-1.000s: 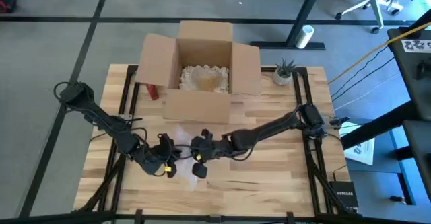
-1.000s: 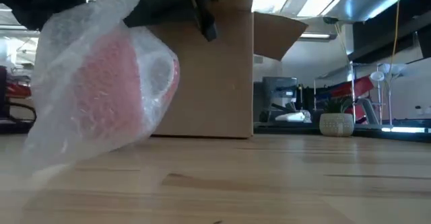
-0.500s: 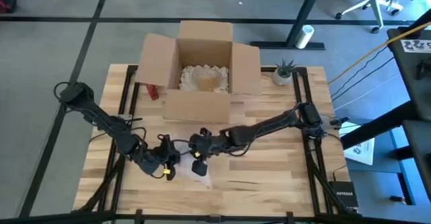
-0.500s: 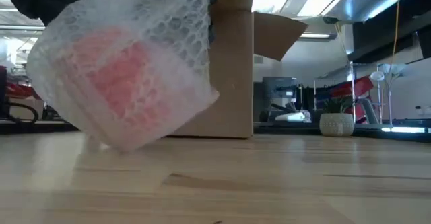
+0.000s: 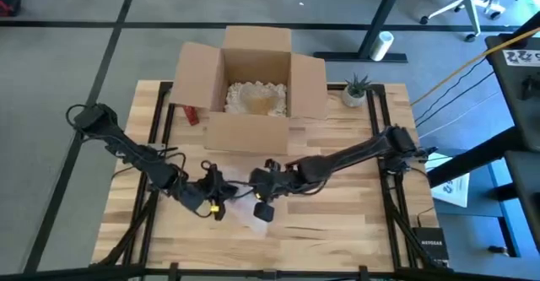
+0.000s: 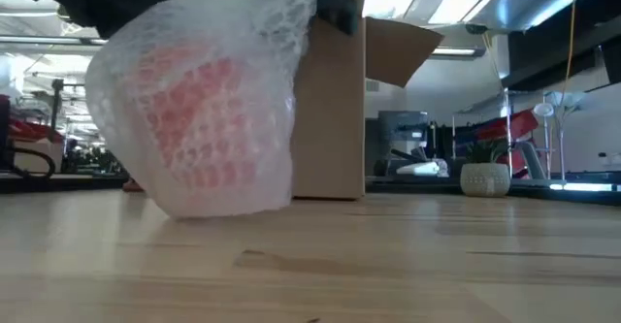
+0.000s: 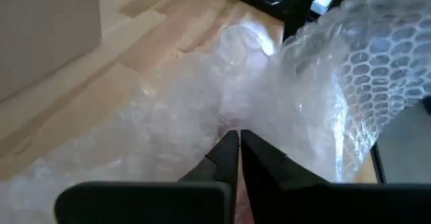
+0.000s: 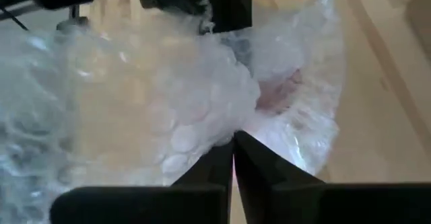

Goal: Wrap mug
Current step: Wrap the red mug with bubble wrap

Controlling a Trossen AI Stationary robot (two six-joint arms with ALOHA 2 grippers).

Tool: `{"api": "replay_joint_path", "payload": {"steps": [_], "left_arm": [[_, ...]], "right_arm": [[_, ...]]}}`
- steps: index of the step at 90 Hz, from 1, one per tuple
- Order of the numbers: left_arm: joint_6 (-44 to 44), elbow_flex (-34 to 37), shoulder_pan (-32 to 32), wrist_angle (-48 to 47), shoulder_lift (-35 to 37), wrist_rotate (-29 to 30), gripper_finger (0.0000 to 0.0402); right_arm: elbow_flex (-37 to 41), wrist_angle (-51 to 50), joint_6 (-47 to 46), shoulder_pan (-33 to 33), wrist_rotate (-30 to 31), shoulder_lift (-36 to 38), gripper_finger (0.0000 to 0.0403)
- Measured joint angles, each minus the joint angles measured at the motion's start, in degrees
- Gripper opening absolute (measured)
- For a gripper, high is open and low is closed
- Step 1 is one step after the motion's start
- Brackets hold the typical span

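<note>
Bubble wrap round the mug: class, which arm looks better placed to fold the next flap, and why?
Neither clearly. The left gripper and right gripper are both pinched shut on the bubble wrap around the mug, so one must release first.

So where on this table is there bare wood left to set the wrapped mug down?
Bare wood lies along the table's near edge, below both grippers, and right of the right arm. It is crowded mid-table, where the left gripper and right gripper pinch the bubble wrap, and behind, at the cardboard box and small plant.

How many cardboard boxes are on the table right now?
1. The open cardboard box sits at the table's far edge, centred, flaps spread and pale packing fill inside, beyond the bubble-wrapped mug that both grippers hold. No other box shows in any view.
</note>
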State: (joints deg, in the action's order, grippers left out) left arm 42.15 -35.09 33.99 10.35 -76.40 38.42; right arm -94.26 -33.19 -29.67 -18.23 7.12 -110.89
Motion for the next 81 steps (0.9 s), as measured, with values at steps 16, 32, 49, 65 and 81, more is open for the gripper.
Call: {"api": "replay_joint_path", "payload": {"steps": [16,32,49,65,81], "left_arm": [[-0.2,0.0,-1.1,0.4,0.0,-1.3,0.0],[-1.9,0.0,-1.4,2.1,0.0,-1.4,0.0],[-1.9,0.0,-1.5,2.4,0.0,-2.4,0.0],[-1.8,0.0,-1.4,2.5,0.0,-3.4,0.0],[-1.8,0.1,-1.4,2.3,0.0,-3.7,0.0]], "right_arm": [[0.0,-7.7,-3.3,-1.8,5.2,2.7,0.0],[0.0,-7.2,-2.3,-3.4,7.9,3.1,0.0],[0.0,1.2,-0.1,-3.6,1.5,1.1,0.0],[0.0,-0.4,-3.2,-4.0,0.0,-0.3,0.0],[0.1,-14.5,-9.0,-6.5,12.5,1.9,0.0]]}}
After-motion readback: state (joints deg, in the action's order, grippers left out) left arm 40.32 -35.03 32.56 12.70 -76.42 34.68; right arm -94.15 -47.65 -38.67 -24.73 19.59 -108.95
